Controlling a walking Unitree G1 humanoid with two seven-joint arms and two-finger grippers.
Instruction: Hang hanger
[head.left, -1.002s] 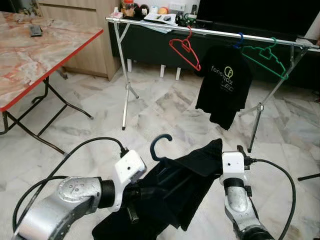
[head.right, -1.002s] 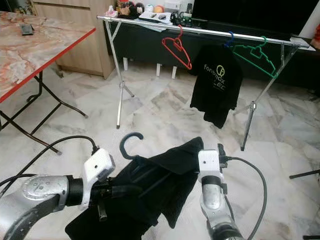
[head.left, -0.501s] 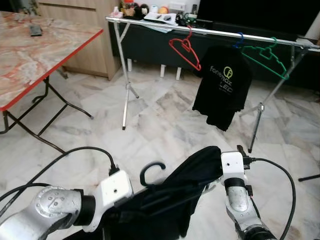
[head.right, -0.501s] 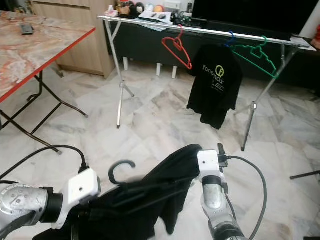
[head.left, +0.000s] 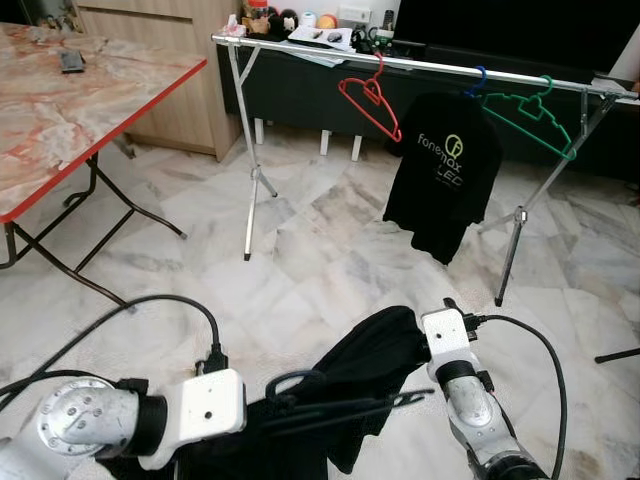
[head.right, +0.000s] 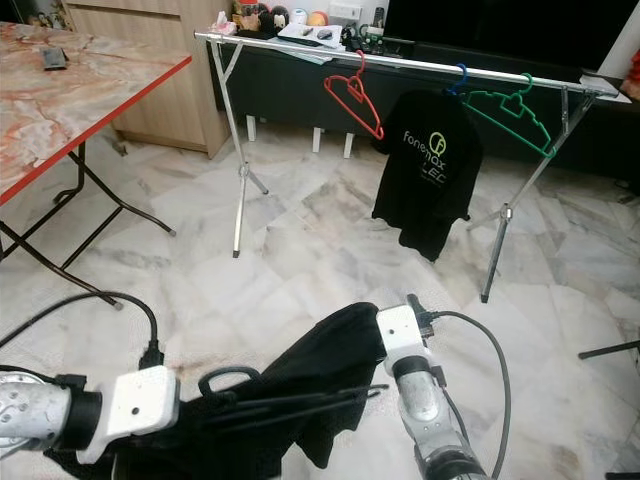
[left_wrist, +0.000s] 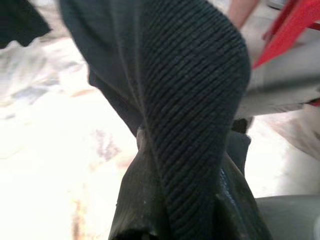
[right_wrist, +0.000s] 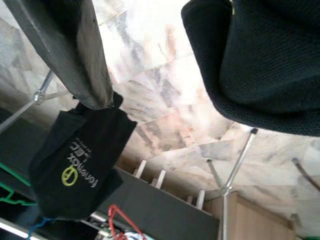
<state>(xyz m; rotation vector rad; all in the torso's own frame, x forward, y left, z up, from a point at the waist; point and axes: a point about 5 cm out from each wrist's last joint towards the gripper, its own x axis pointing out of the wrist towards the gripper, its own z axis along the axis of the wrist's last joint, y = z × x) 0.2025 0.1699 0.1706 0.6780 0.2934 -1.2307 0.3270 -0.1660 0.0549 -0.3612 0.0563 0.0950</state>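
Marble-tiled floor (head.left: 330, 240), veined grey and white. Silver clothes rail (head.left: 300, 47) across room, carrying red hanger (head.left: 370, 98), black printed T-shirt (head.left: 443, 172), green hanger (head.left: 530, 112). Red-edged folding table (head.left: 70, 105) at left. Black hanger (head.left: 330, 400) with dark garment (head.left: 370, 370) held low, well apart from rail. Left gripper (left_wrist: 180, 210) pinching garment; right gripper (right_wrist: 150, 55) fingers spread.
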